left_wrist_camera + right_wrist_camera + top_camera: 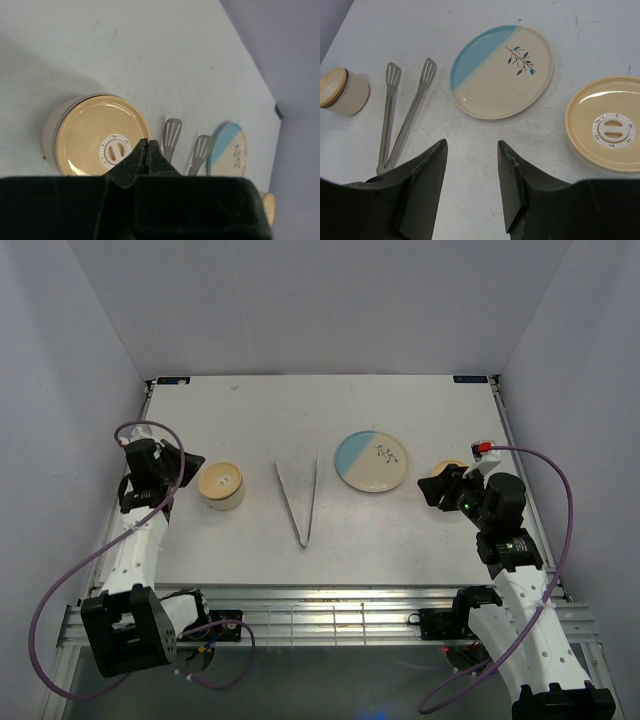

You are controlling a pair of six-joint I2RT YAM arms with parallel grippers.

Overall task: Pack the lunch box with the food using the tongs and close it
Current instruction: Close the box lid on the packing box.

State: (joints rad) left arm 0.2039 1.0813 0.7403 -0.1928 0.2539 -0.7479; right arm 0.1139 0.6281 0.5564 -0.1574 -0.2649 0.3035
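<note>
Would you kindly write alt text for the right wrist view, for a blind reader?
The open right pincer hovers empty over a white table. Ahead lie a blue-and-cream plate, silver tongs left of it, a small lidded jar far left, a wide lidded container right.

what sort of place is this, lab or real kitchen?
Probably a lab robot cell, not a kitchen: bare white table boxed by blank panels, left arm and right arm bolted to a metal frame, tongs and plate as props.
</note>
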